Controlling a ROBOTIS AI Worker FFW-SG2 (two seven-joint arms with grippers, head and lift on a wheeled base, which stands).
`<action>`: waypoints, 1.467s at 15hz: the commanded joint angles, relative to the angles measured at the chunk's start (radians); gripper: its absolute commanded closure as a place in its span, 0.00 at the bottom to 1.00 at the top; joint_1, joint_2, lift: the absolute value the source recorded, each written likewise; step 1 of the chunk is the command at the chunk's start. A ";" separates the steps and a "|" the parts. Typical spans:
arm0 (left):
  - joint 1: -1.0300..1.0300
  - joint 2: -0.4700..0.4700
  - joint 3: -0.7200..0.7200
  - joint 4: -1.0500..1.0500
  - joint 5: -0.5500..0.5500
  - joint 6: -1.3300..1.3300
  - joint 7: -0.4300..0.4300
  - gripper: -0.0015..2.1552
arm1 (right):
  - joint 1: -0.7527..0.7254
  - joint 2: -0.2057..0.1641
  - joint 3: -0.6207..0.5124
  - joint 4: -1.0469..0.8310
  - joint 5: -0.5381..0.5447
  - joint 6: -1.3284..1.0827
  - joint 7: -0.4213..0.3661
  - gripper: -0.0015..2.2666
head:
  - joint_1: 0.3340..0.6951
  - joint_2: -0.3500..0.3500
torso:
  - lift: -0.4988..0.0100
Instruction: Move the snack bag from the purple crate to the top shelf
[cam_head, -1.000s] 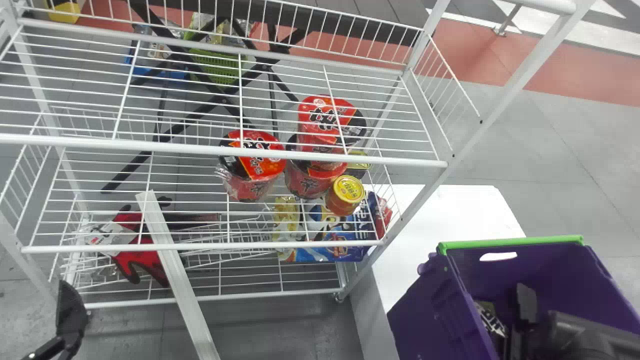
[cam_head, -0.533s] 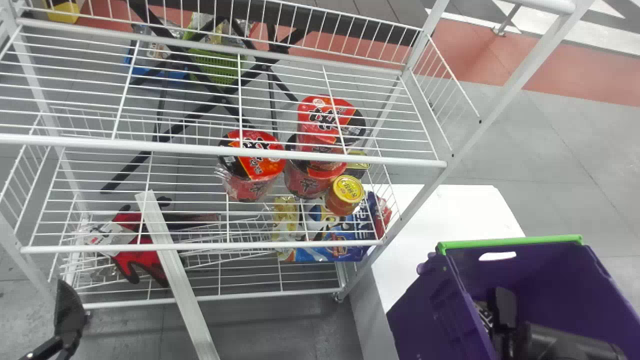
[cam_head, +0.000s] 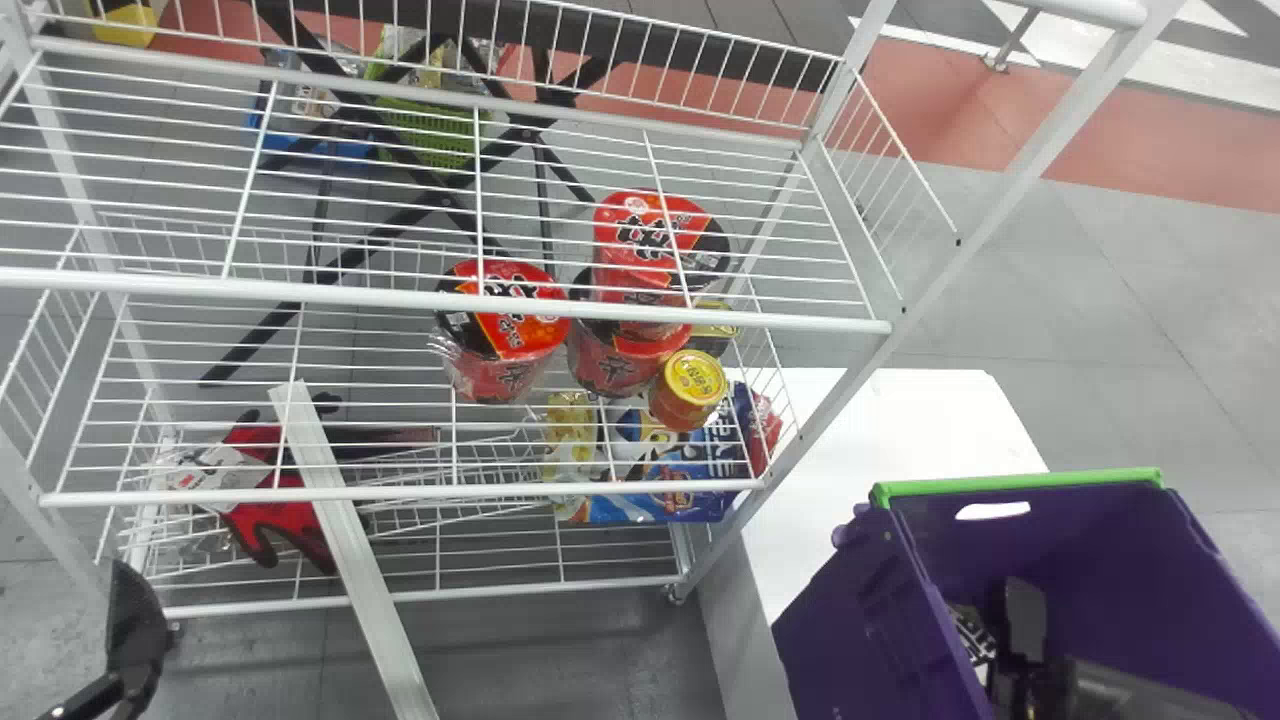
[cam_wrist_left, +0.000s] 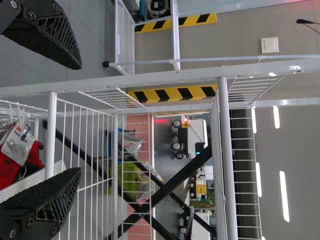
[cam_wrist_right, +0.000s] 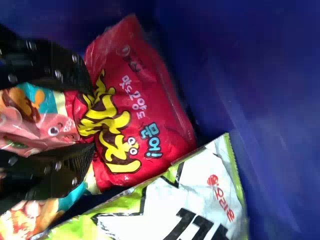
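Right tool (cam_head: 1024, 620): black, flat-fingered, inside the purple crate (cam_head: 1100, 535); set part-way apart over the snack bag, finger contact not discernible.

Snack bag (cam_wrist_right: 137, 92): red crinkled film, glossy, yellow lettering, teal and pink print; in the crate, its red end extending past the fingertips.

Second bag (cam_wrist_right: 192, 200): white and lime-green film, saw-cut end; in the crate, right beside the first.

Crate: stiff smooth plastic, deep and boxy; oval slot in the far wall, green strip (cam_head: 1020, 483) along its far rim. Open room inside between the tool and the right wall.

Left tool (cam_head: 138, 625): black, ribbed, tapered fingers, spread wide with nothing between; well left of the crate, before the rack's left end.

Worktop (cam_head: 880, 430): white, flat, rounded corner; reaches left of and beyond the crate.

Flat bar (cam_head: 345, 540): pale, straight-edged, slanting; well left of the crate.

Red gloves (cam_head: 290, 520): fabric, with card; left of the crate, low in the rack.

Blue packet (cam_head: 690, 500): glossy film; left of the crate, low in the rack.

Noodle tubs (cam_head: 520, 325): round, film-wrapped; left of and beyond the crate, with a yellow-lidded jar (cam_head: 690, 390).

Upper shelf (cam_head: 450, 302): white wire, raised rims, open room above; left of and beyond the crate.
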 joint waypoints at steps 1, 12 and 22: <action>0.004 0.000 0.000 0.001 0.000 -0.002 0.001 0.04 | 0.035 0.026 -0.054 -0.093 -0.019 0.028 0.026 1.00 | 1.00 0.00 | 0.09; -0.010 0.000 0.002 0.013 0.006 -0.002 -0.007 0.04 | 0.184 0.080 -0.322 -0.550 -0.048 0.525 0.257 1.00 | 1.00 0.00 | 0.09; -0.016 -0.002 -0.003 0.024 0.007 -0.002 -0.011 0.04 | 0.152 0.041 -0.554 -0.807 -0.101 0.662 0.335 1.00 | 1.00 0.00 | 0.09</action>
